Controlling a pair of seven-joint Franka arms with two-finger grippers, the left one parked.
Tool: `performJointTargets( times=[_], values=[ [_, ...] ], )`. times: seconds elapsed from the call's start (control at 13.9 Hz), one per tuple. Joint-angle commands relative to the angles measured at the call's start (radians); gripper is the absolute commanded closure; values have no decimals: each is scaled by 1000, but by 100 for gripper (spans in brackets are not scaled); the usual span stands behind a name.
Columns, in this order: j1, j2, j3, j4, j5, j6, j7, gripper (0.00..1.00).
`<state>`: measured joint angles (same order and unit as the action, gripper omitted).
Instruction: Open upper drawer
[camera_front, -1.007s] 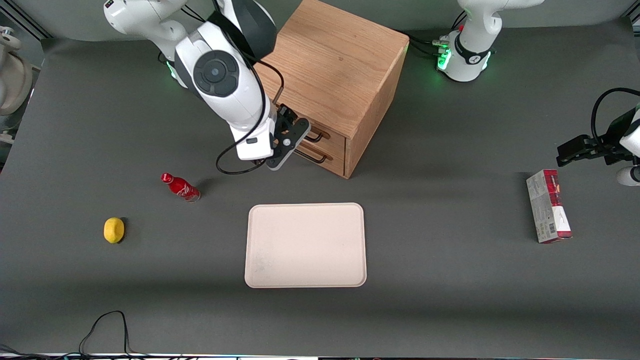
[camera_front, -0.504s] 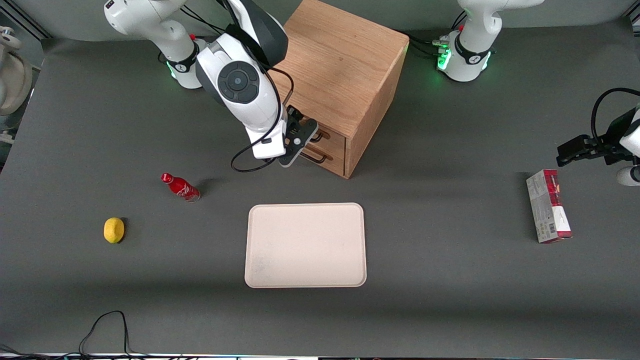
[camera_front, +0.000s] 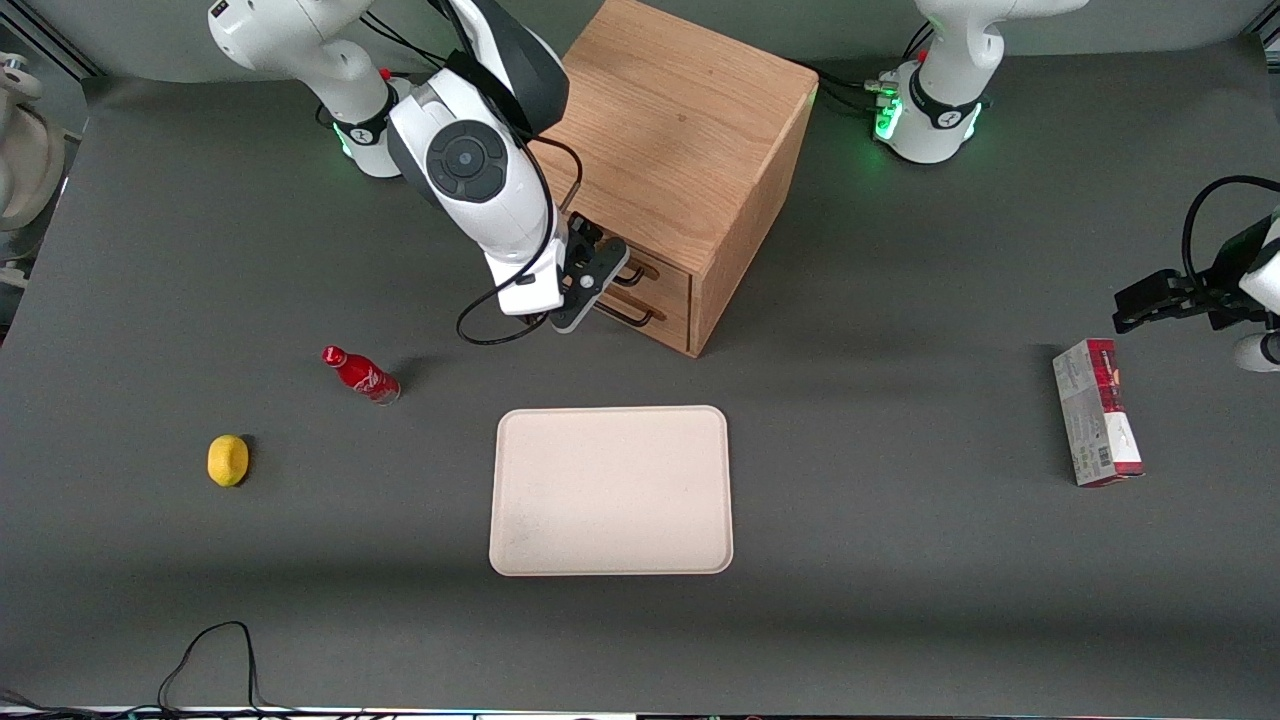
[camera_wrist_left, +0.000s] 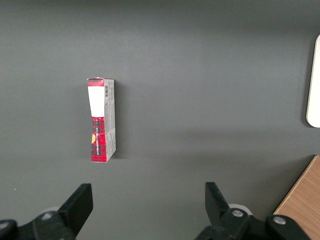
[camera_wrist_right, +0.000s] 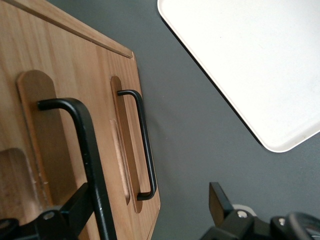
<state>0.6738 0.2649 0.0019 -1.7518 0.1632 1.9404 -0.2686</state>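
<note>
The oak cabinet (camera_front: 680, 130) stands at the back of the table, both drawer fronts flush. The upper drawer (camera_front: 668, 278) carries a thin black handle (camera_front: 636, 271); in the right wrist view this upper drawer (camera_wrist_right: 30, 165) and its handle (camera_wrist_right: 82, 140) sit very close. My right gripper (camera_front: 608, 270) is right at the drawer front, at handle height. The gripper (camera_wrist_right: 150, 189) is open, and the upper handle runs between the fingers, close beside one finger (camera_wrist_right: 75, 210). The other finger (camera_wrist_right: 217, 200) is well apart from it, over the table.
The lower drawer's handle (camera_wrist_right: 145, 145) lies just beneath the upper one. A cream tray (camera_front: 611, 490) lies nearer the front camera than the cabinet. A red bottle (camera_front: 361, 374) and a lemon (camera_front: 228, 460) sit toward the working arm's end. A red box (camera_front: 1097, 425) lies toward the parked arm's end.
The right arm lowered the gripper a little at the cabinet front and shifted it slightly. Both drawers stay flush.
</note>
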Motion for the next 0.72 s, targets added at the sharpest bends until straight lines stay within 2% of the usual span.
performJointTargets(
  times=[0.0,0.65],
  values=[
    [32,-21,-7,-77,26,20,-27,0],
    [21,-13,-17,-78,16,57,-44,0]
  ],
)
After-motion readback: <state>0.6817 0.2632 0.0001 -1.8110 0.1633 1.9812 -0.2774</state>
